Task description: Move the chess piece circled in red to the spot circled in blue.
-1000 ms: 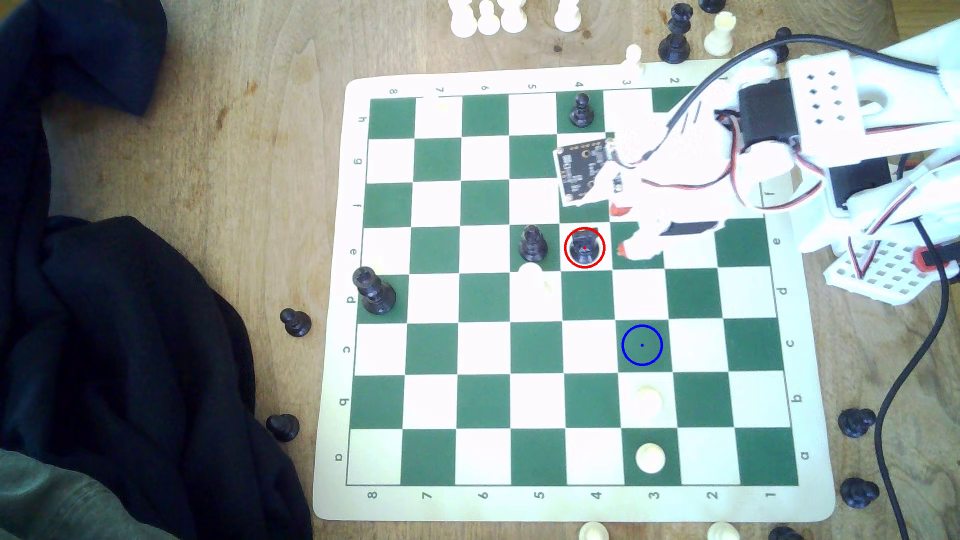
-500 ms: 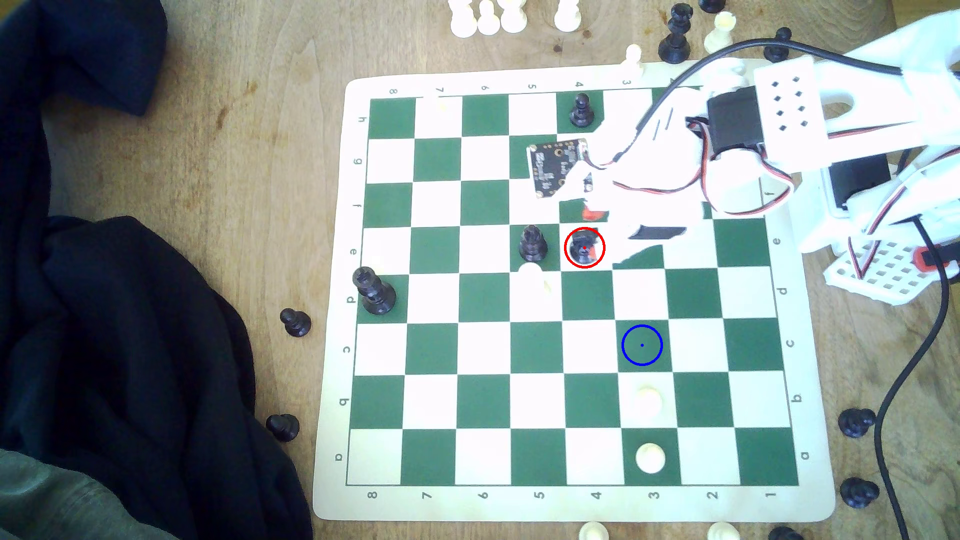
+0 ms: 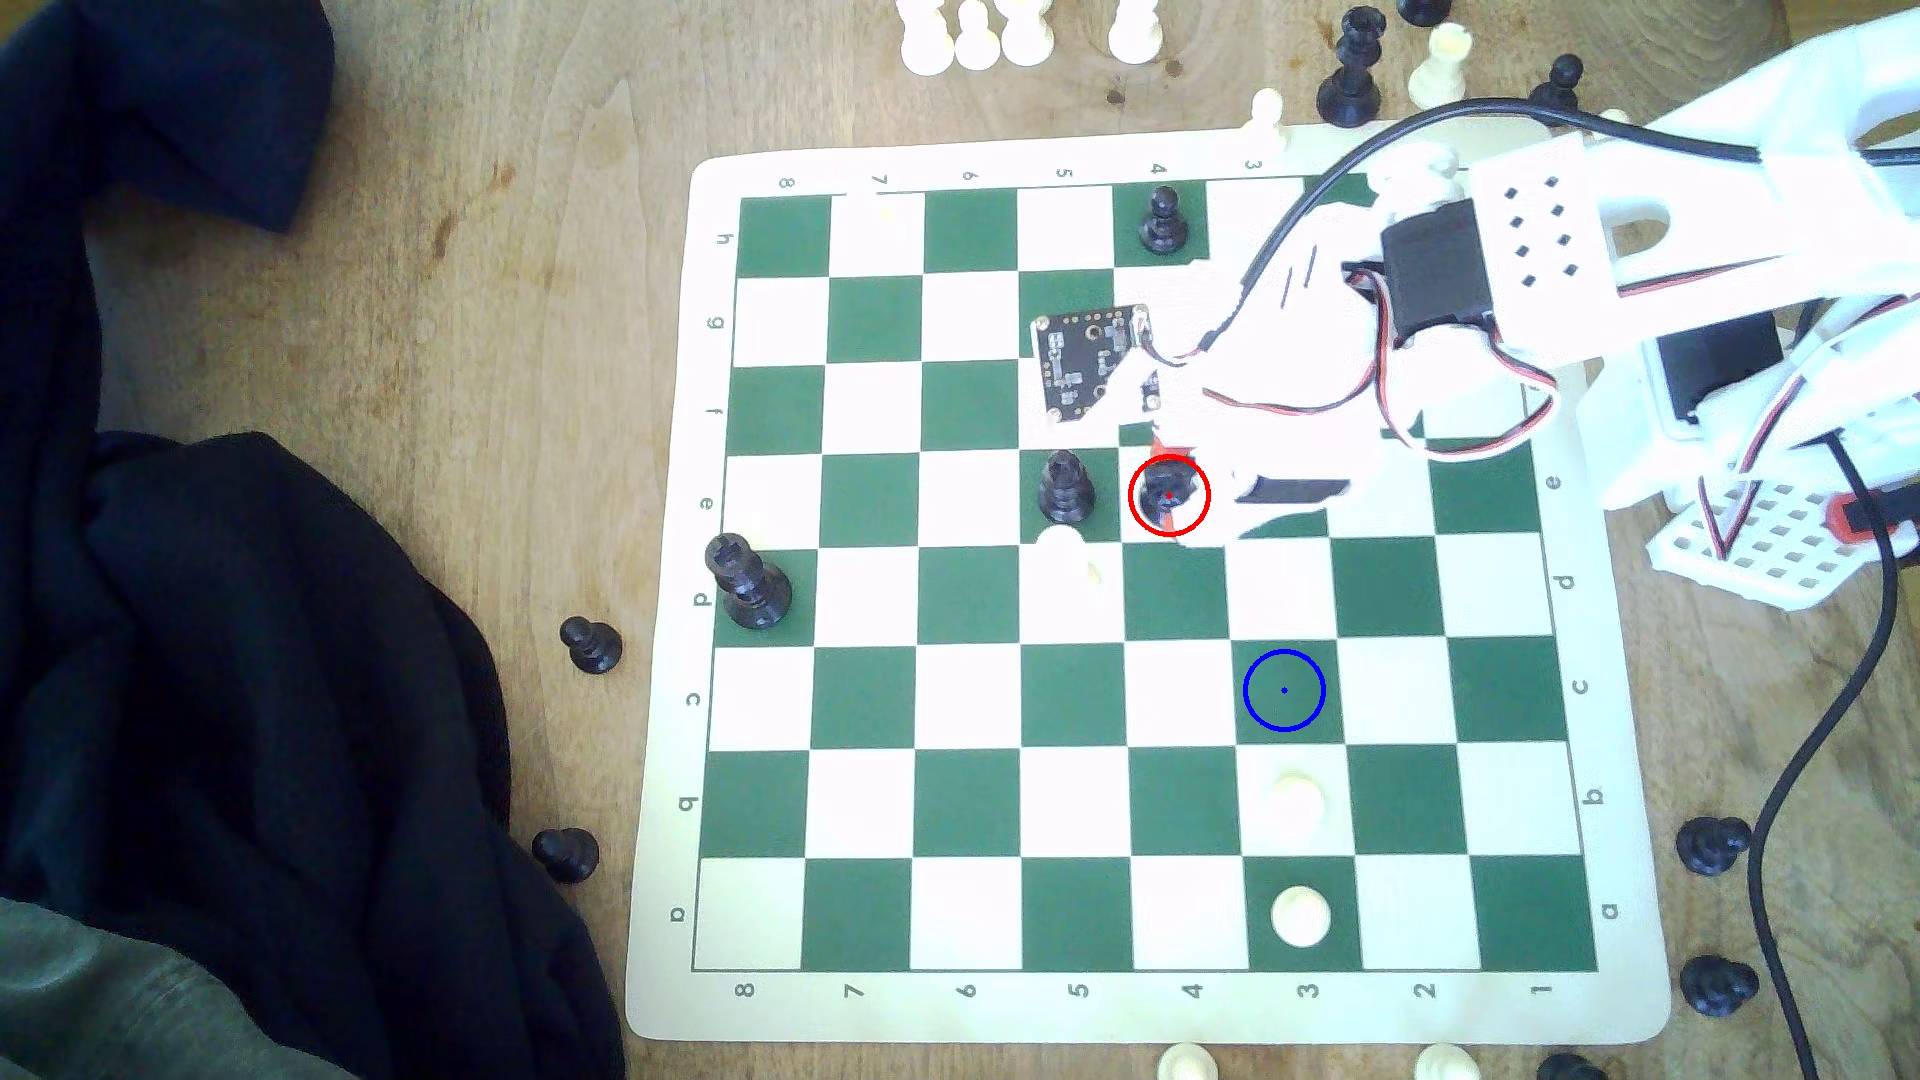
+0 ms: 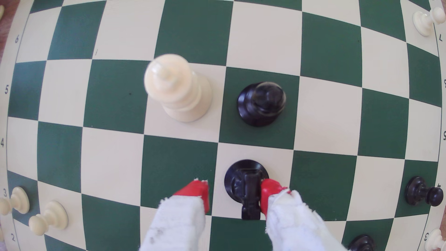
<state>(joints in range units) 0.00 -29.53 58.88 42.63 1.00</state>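
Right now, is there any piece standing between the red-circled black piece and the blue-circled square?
Nothing visible does. The chess piece sits between the open fingers of the gripper. The squares leading diagonally to the spot are bare. The nearest white pawn stands one square beyond the spot, outside the path.

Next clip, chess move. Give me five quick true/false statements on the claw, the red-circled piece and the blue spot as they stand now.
1. The claw is open, its tips either side of the piece. True.
2. The piece already stands on the spot. False: it stands on the white, red-ringed square.
3. A black piece stands on the square next to the piece, on the exterior view's left. True.
4. The spot holds a white pawn. False: the spot is bare.
5. The piece lies toppled on the board. False: its round base sits flat on the square.
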